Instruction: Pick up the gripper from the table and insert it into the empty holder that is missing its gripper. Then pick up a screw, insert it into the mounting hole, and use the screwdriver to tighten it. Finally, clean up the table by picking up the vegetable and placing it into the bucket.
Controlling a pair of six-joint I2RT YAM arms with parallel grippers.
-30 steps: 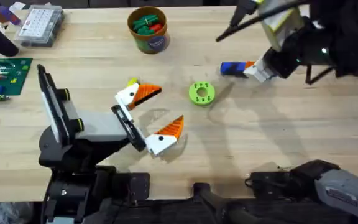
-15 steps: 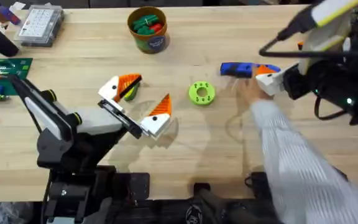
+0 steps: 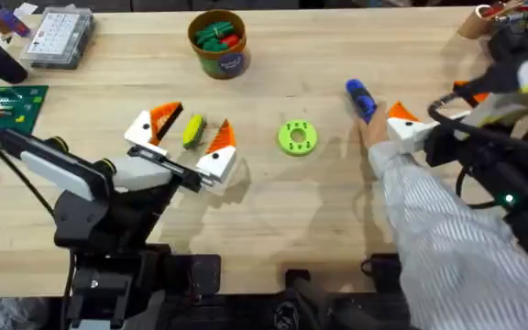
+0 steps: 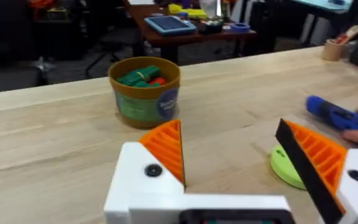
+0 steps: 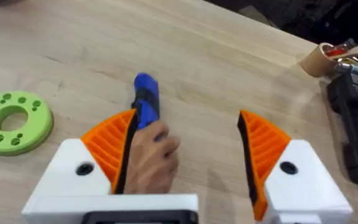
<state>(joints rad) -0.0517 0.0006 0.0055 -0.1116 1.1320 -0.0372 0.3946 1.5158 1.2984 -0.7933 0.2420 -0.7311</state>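
The left gripper (image 3: pixel 187 147) had slid left along the table over the last second, and now its spread white fingers with orange ribbed pads hovered above the vegetable (image 3: pixel 192 130), one pad on either side, neither touching it as far as I could tell. That small yellow-green oblong lay flat on the pale wood, its long axis running roughly with the fingers. The left arm was plainly nearer; the pinch was not yet ready to be made. Beyond it stood the bucket (image 3: pixel 219 42), a round orange-brown tub with green and red toy pieces (image 3: pixel 219 35) inside, well apart. Just right of the fingers sat the lime-green disc (image 3: pixel 297 137) with holes. Further right, a person's hand (image 5: pixel 148 158) touched the blue screwdriver (image 3: pixel 360 97), lying to the left of the right gripper's (image 5: pixel 185 140) wide-open pads.
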